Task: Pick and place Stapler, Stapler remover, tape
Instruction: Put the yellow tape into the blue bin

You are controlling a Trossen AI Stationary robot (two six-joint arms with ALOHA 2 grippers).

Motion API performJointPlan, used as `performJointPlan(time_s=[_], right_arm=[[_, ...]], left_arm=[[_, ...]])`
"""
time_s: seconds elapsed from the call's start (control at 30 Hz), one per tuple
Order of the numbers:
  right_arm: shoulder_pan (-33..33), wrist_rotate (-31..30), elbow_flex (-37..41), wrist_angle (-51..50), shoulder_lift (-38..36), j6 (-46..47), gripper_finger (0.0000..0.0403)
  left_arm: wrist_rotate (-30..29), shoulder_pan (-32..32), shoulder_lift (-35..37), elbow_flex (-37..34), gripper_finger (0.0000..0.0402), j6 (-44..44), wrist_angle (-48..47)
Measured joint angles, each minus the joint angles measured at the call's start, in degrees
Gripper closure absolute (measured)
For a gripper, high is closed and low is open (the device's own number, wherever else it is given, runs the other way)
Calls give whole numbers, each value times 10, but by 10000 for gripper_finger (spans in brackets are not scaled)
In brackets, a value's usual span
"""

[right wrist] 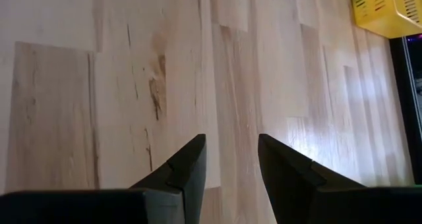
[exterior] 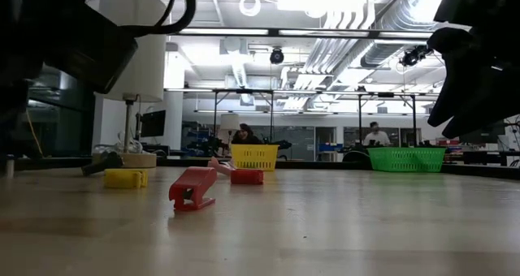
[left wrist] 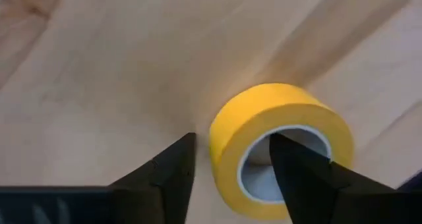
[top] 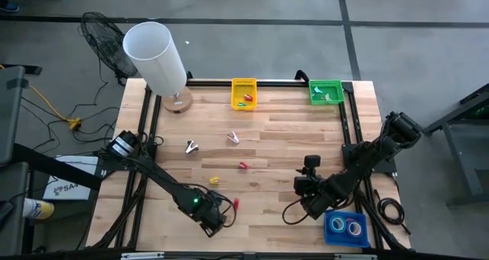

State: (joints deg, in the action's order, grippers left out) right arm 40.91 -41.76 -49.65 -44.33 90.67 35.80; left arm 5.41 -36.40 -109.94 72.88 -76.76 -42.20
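Left pincer (left wrist: 227,174) is down low at the near edge of the pale wooden worktop (top: 275,149), and it straddles the wall of a fat yellow ring-shaped tape roll (left wrist: 280,148) with a pale core. 1 finger sits outside the roll, the other pokes into the core. The jaws stand apart with a sliver of gap on the outer side, so that is a bite being lined up, not a clamp yet. Gripping by the wall suits a roll lying flat.

Right pincer (right wrist: 231,165) hangs parted and empty over bare planks, waiting beside the blue plastic tray (top: 345,230), where 2 blue tape rolls (top: 344,227) already lie. That tray reads as the tape's destination.

Beyond the left pincer, a small red plastic stapler rests untouched.
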Motion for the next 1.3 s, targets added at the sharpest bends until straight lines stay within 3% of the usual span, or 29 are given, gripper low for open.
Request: performJointPlan(time_s=[0.13, 0.33, 0.43, 0.53, 0.7, 0.83, 0.93, 1.1, 1.3], right_arm=[[0, 0, 0, 1, 0, 0, 274], [0, -9, 0, 29, 0, -3, 274], [0, -28, 9, 106, 0, -36, 274], [-5, -15, 53, 271, 0, -120, 274], [-25, 18, 155, 581, 0, -236, 274], [-43, 36, 215, 769, 0, -305, 274], [-60, 75, 245, 876, 0, -354, 274], [-96, 136, 256, 954, 0, -424, 274], [-144, 203, 256, 985, 0, -454, 274]], left_arm=[[0, 0, 1, 0, 260, 12, -13], [-24, 0, 1, 3, 370, 86, 1], [-64, 0, 1, 4, 370, 117, 4], [-140, 3, 1, 13, 363, 151, -3], [-337, 5, 1, 55, 366, 213, -38], [-497, 6, 1, 86, 366, 287, -43], [-579, 14, 1, 106, 366, 336, -32], [-620, 42, 1, 117, 366, 447, 52], [-601, 91, 1, 117, 366, 585, 175]])
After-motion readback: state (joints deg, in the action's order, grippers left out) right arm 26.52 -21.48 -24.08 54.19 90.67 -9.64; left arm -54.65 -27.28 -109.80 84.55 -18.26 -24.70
